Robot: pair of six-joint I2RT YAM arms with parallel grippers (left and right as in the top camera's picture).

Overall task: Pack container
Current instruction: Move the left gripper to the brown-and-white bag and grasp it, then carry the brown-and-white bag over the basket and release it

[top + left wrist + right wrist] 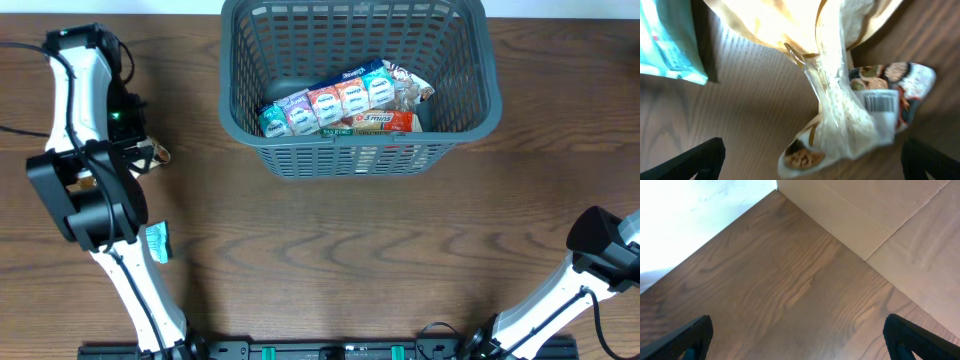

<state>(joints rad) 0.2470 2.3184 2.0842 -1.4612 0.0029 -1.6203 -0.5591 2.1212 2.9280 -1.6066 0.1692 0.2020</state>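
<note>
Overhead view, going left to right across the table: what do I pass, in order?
From the left: white-and-black left robot arm → large dark grey slotted plastic basket, holding colourful snack packets → right robot arm at the lower right corner. The teal packet overlaps the left arm's span, so it is left out.

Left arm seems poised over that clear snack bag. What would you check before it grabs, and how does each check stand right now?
1. Left gripper open: ok, jaws spread wide.
2. Clear snack bag between its fingers: ok, it lies mid-frame in the left wrist view.
3. Height above the bag: cannot tell, that view is blurred.
4. Teal packet clear of the grab: ok, off to one side.
5. Room in the container: ok, the packets inside lie low on its base.
6. Right gripper out of the way: ok, open over bare table.
</note>
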